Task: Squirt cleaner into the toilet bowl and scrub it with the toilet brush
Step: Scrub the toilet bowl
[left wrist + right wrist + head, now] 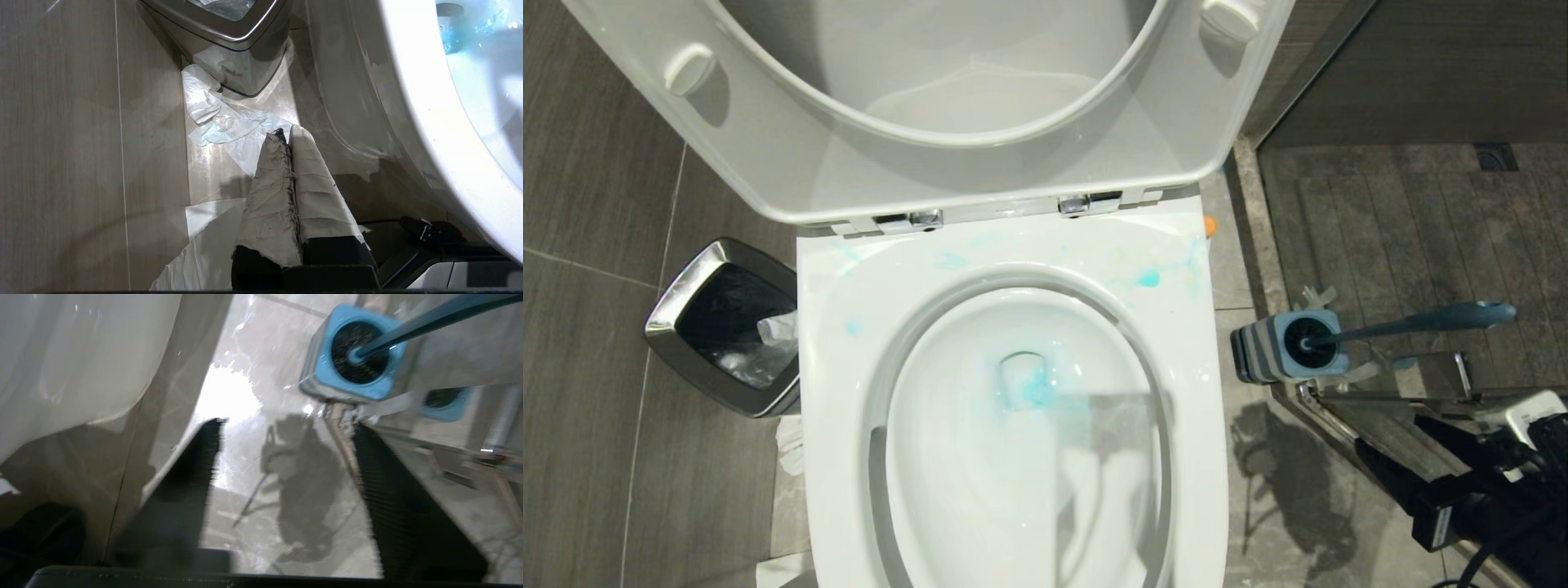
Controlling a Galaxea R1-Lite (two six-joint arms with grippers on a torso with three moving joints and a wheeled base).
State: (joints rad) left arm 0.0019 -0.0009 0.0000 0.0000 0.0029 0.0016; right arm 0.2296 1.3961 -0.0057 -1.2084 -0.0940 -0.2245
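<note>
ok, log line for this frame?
cleaner: in toilet bowl | toilet brush: in holder | right hand: open, near brush | left hand: shut, parked

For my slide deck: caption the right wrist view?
Open right pincer above wet floor, short of the toilet brush standing in its holder.

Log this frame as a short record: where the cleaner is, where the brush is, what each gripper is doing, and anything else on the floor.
cleaner: pale blue blots on the toilet bowl rim, more pooled at the drain
toilet brush: handle leaning out of its holder, on the floor to the robot's right of the bowl
right gripper: jaws open, empty, low beside the bowl, short of the holder
left gripper: jaws shut, empty, low over the floor
floor: bin left of the bowl, crumpled paper by it
</note>
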